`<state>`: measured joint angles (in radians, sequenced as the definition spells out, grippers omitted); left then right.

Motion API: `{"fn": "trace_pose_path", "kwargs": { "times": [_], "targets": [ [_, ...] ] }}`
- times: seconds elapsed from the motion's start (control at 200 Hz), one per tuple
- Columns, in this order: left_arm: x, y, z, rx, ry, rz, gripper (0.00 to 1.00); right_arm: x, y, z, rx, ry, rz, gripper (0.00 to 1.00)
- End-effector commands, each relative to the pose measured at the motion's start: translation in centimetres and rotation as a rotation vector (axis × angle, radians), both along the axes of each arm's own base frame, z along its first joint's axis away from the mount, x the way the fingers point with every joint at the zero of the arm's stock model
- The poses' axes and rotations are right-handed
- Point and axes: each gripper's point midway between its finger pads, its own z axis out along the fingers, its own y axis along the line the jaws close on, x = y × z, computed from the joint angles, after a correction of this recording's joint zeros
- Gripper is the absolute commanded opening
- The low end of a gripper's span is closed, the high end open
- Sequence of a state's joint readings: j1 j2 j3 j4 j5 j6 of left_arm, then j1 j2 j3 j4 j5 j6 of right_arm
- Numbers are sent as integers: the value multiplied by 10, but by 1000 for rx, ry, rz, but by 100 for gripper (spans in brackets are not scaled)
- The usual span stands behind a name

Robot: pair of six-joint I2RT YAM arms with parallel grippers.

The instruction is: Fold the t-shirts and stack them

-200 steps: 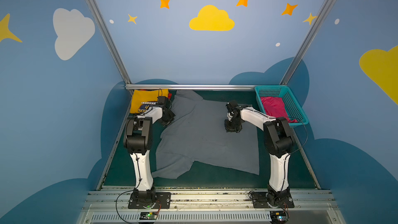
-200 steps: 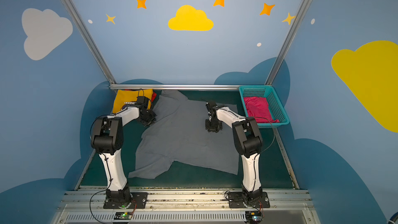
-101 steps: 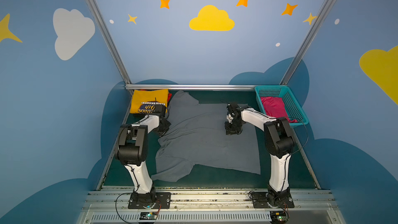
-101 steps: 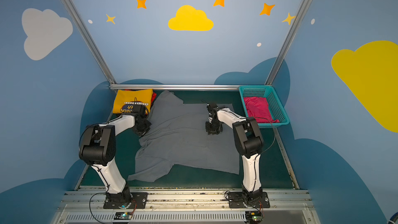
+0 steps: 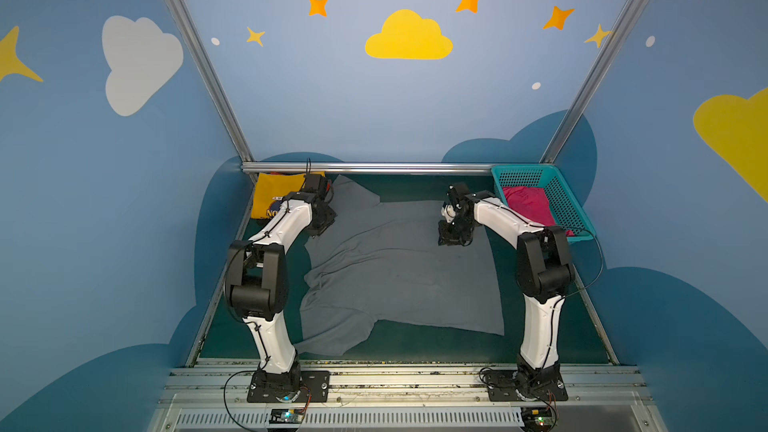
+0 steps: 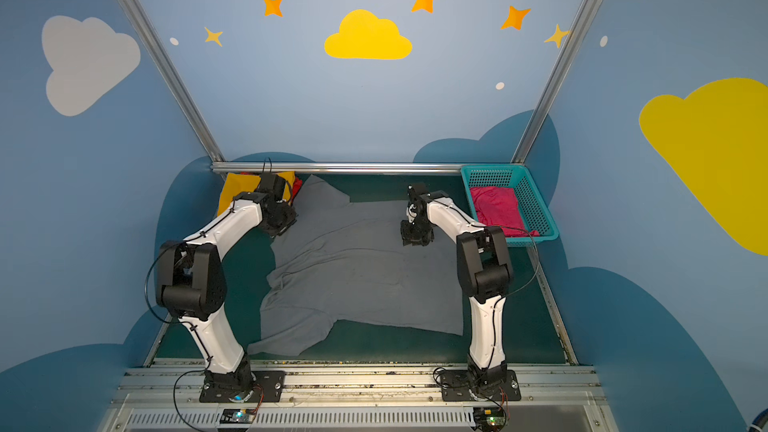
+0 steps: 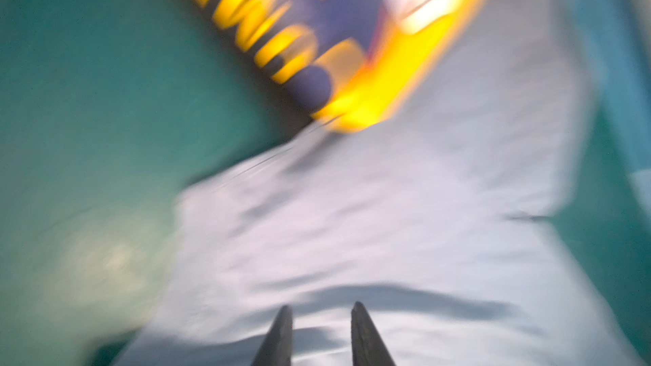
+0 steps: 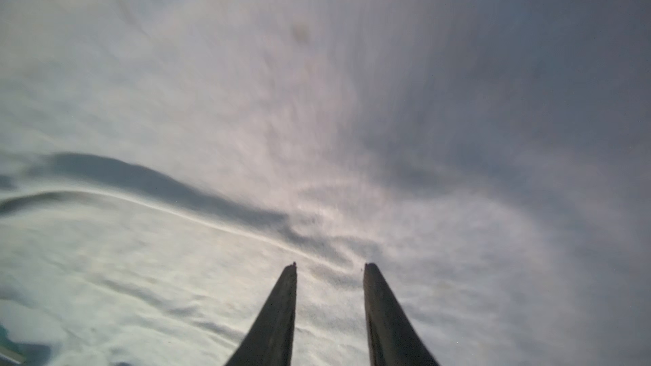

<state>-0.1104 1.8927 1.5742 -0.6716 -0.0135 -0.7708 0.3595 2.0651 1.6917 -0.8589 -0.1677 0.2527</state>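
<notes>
- Left pincer [image 7: 322, 306]: fingers stand parted with a clear gap and nothing between them. The tips point at the grey t-shirt [image 7: 387, 241]. The wrist view is blurred, so I cannot confirm contact with the cloth.
- Position, left: in both top views the left pincer [image 5: 323, 222] sits at the far left edge of the grey t-shirt [image 5: 399, 268], just beside the yellow t-shirt [image 5: 270, 197].
- Right pincer [image 8: 329, 265]: fingers likewise apart and empty. Grey cloth with one shallow ridge fills the wrist view beyond them.
- Position, right: in both top views the right pincer [image 6: 417, 238] points down over the far right part of the grey t-shirt, inside its edge.
- Grey t-shirt: spread mostly flat across the middle of the green mat [image 5: 415, 347]. It is wrinkled along its left side. One sleeve trails out at the near left and another lies toward the far rail [image 5: 374, 167].
- Yellow t-shirt: folded, in the far left corner with its navy print facing up, partly hidden behind the left arm.
- Pink t-shirt [image 5: 525, 205]: lies inside the teal basket [image 5: 561, 201] at the far right corner, apart from the grey one.
</notes>
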Motion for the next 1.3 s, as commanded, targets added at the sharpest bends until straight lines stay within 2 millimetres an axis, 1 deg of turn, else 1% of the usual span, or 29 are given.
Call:
{"fn": "trace_pose_path", "kwargs": {
  "times": [0.0, 0.085, 0.155, 0.255, 0.34, 0.38, 0.396, 0.466, 0.521, 0.536, 0.541, 0.561, 0.676, 0.786, 0.931, 1.051, 1.157, 1.292],
  "targets": [
    [19, 5, 0, 90, 24, -88, 42, 22, -12, 30, 28, -55, -21, 36],
    [44, 3, 2, 115, -7, -142, 50, 42, -21, 35, 51, -78, -51, 37],
    [64, -2, -6, 111, -25, -198, 54, 58, -28, 36, 83, -84, -74, 39],
    [90, -10, -20, 95, -41, -258, 57, 78, -37, 32, 119, -86, -101, 39],
    [106, -15, -32, 99, -32, -296, 58, 92, -46, 26, 124, -81, -130, 39],
    [112, -13, -36, 110, -25, -303, 59, 98, -50, 23, 125, -80, -143, 39],
    [113, -13, -41, 113, -16, -306, 58, 101, -52, 22, 126, -79, -147, 39],
    [123, -12, -45, 128, -16, -313, 59, 112, -58, 17, 126, -80, -164, 40],
    [130, -12, -46, 135, -20, -315, 68, 120, -64, 11, 121, -76, -182, 41],
    [131, -11, -47, 138, -20, -315, 71, 121, -67, 7, 115, -67, -193, 42],
    [131, -11, -47, 139, -21, -316, 72, 123, -67, 9, 115, -72, -194, 42],
    [133, -11, -48, 142, -21, -316, 73, 125, -70, 7, 111, -69, -204, 42],
    [138, -3, -45, 173, -31, -302, 74, 135, -85, -7, 105, -40, -261, 44],
    [139, 3, -45, 191, -32, -290, 72, 147, -98, -15, 76, -55, -305, 44],
    [136, 5, -57, 194, -5, -292, 71, 161, -115, -26, -1, -103, -353, 45],
    [133, 7, -66, 194, 20, -291, 71, 169, -134, -33, -95, -139, -392, 47],
    [132, 9, -68, 201, 31, -290, 72, 174, -142, -39, -141, -153, -408, 50],
    [132, 11, -69, 190, 30, -287, 72, 178, -148, -44, -140, -138, -439, 51]
  ]
}}
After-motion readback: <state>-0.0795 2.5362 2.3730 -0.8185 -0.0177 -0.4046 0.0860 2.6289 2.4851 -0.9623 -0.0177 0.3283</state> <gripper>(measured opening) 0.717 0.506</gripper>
